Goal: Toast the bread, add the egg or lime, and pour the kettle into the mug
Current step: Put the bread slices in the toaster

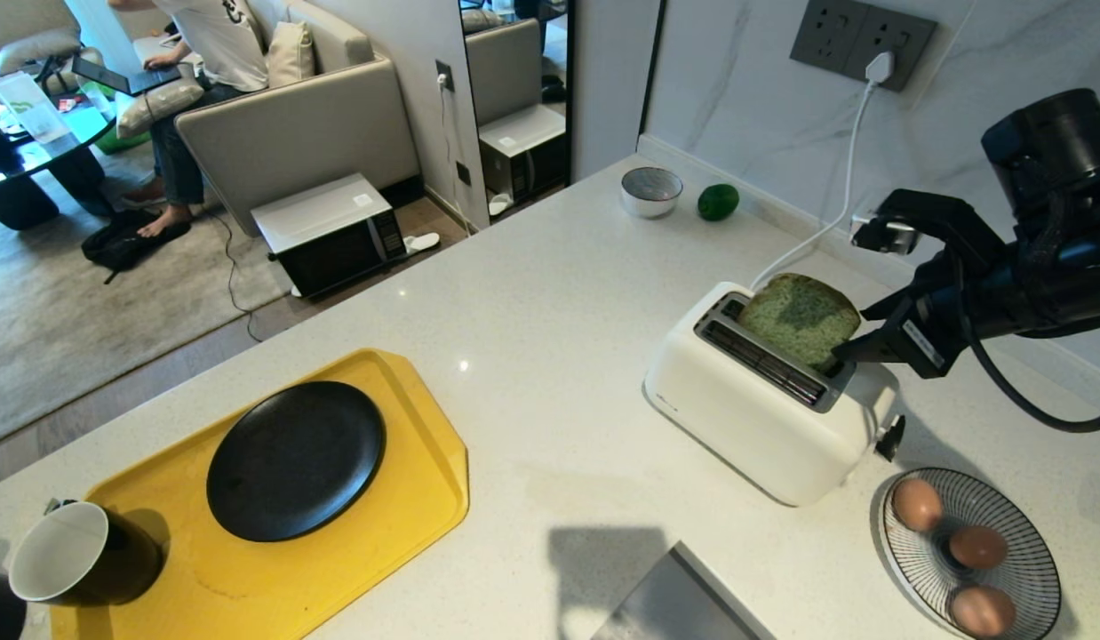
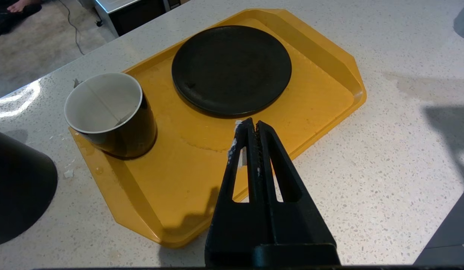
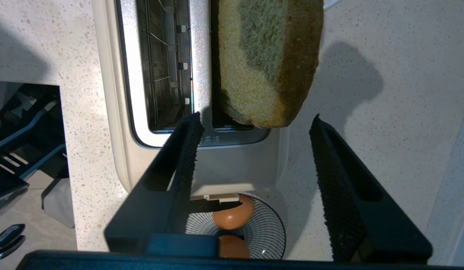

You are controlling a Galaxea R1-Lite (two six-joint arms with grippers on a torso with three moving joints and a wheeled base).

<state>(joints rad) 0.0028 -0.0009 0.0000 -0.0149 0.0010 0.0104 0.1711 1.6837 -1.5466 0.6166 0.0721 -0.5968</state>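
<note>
The bread (image 1: 803, 318) stood in the toaster (image 1: 763, 404), in the slot nearer the wall, leaning with most of the slice sticking up above the top. The right gripper (image 3: 254, 150) sat just off the slice's edge, at about three o'clock from it in the head view, its fingers (image 3: 187, 150) spread apart with nothing between them; the bread was free of both pads. The other slot lay bare, its wire guides showing.

Over at about eight o'clock from the toaster, the yellow tray (image 1: 408, 533) carried the black plate (image 1: 295, 460) and the mug (image 1: 70, 556), the mug at the tray's corner nearest the robot's left. The left gripper (image 2: 250, 129) hung above the tray's near edge, fingers pressed together, holding nothing.

The lime (image 1: 718, 202) rested by the back wall at about twelve o'clock from the toaster, just beside the small grey bowl (image 1: 651, 191). A striped dish (image 1: 1021, 533) with three eggs (image 1: 916, 504) sat at about four o'clock from the toaster. A dark rounded shape, likely the kettle (image 2: 18, 187), showed at the edge of the left wrist view, near the mug.
</note>
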